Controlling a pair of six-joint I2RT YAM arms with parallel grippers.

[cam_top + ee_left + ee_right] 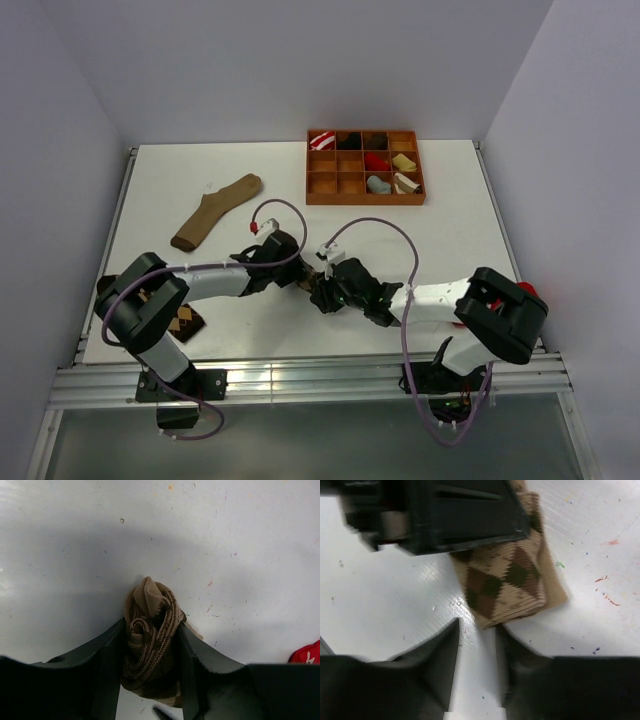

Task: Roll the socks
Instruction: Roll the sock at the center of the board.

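Note:
The lighter argyle sock (312, 281) lies between my two grippers at the table's front middle. My left gripper (150, 645) is shut on its rolled-up end (150, 630), a tight brown coil between the fingers. The sock's flat diamond-patterned part (507, 582) stretches toward my right gripper (477, 635), which is open and empty, its fingertips just short of the sock's edge. In the top view the left gripper (298, 274) and right gripper (325, 292) almost meet. The darker argyle sock (186, 321) lies partly hidden under the left arm. No plain grey sock shows on the table.
A long plain tan sock (215, 212) lies at the back left. A wooden compartment tray (322, 197) at the back holds several rolled socks. The left gripper's black body (435, 515) fills the top of the right wrist view. Grey walls enclose the table.

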